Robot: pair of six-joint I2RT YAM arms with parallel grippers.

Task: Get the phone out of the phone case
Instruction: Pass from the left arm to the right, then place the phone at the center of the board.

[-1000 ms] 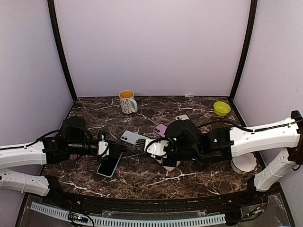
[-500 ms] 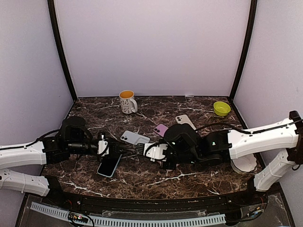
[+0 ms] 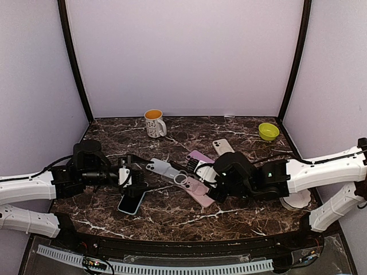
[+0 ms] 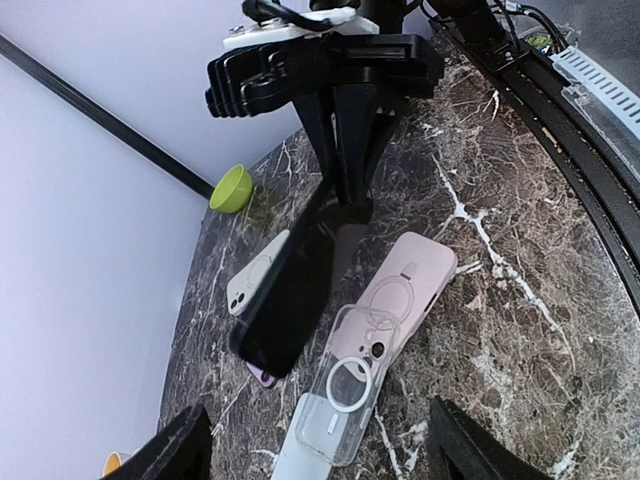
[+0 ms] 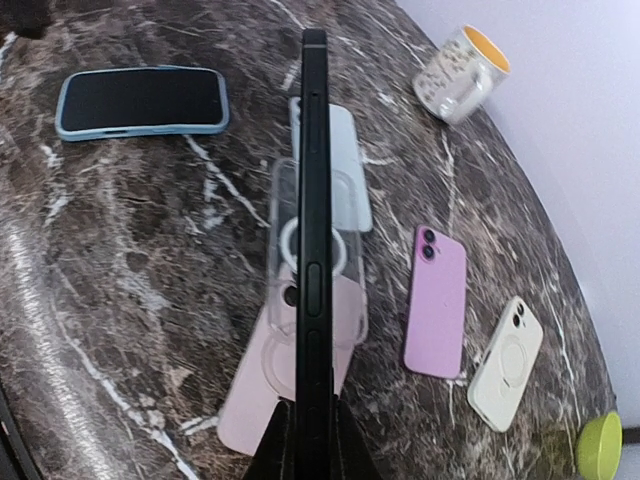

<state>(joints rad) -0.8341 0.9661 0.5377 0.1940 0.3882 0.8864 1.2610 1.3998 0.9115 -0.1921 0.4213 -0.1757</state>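
Over the marble worktop (image 3: 172,215) the right tool (image 5: 305,440) is clamped on the black phone (image 5: 314,200), held on edge above everything. The left tool (image 3: 136,173) stands wide, holding nothing. The clear case (image 3: 182,179) lies empty, overlapping a pink case (image 3: 203,193). The phone looks freed; best to lower it flat onto bare marble, gently, away from the pile.

The right tool (image 5: 305,440) clamps a black phone (image 5: 314,250) by its lower end, upright and edge-on. Behind it, a clear case (image 5: 350,300) lies flat on the table (image 5: 120,250), overlapping a pink case (image 5: 250,400).
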